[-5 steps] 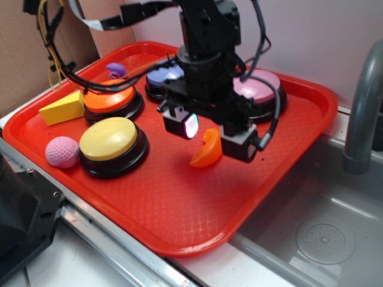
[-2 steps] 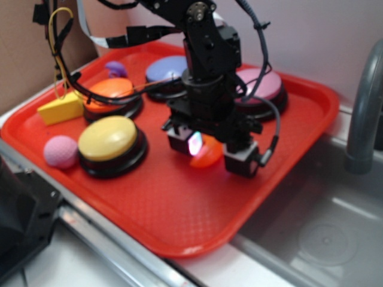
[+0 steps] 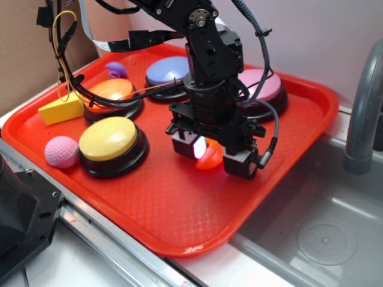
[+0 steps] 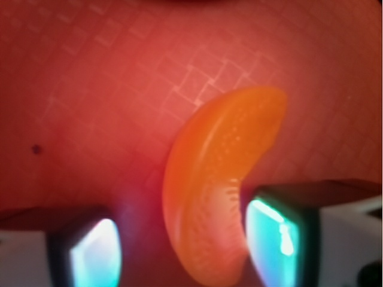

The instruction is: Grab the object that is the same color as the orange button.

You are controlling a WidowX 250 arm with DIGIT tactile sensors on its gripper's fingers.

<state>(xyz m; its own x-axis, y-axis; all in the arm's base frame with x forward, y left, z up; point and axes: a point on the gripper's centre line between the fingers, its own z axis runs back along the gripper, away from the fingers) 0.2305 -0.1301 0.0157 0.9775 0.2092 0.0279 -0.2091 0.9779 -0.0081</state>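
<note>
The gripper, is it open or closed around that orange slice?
Open: the gripper straddles the orange crescent, with a clear gap beside one finger.

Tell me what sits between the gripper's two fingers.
The orange crescent lies between the fingers of the gripper, against one pad; the wrist view shows it.

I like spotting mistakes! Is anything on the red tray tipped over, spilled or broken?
Nothing stands out. The orange crescent lies whole on the tray between the open gripper's fingers, and the buttons sit upright.
</note>
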